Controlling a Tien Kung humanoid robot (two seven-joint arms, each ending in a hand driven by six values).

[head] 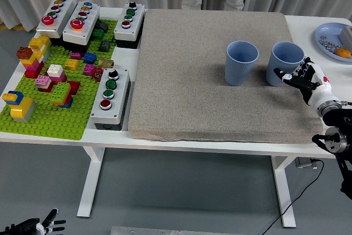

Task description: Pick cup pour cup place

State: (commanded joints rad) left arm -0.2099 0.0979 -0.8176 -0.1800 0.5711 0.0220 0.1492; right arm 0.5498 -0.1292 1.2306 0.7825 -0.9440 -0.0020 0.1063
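Two light blue ribbed cups stand upright on the grey mat (209,70). The left cup (241,63) is near the mat's middle right; the right cup (285,61) is close to the mat's right edge. My right hand (301,77) reaches in from the right edge, its fingers spread right beside the right cup's lower side and not wrapped around it. Whether the fingertips touch the cup is unclear. My left hand (33,227) hangs low at the bottom left corner, below the table, fingers relaxed and holding nothing.
A green brick plate (49,119) with several toy bricks and several button boxes (110,97) fills the table's left part. A blue plate (333,39) with small items sits at the far right. A person stands behind the table at the top.
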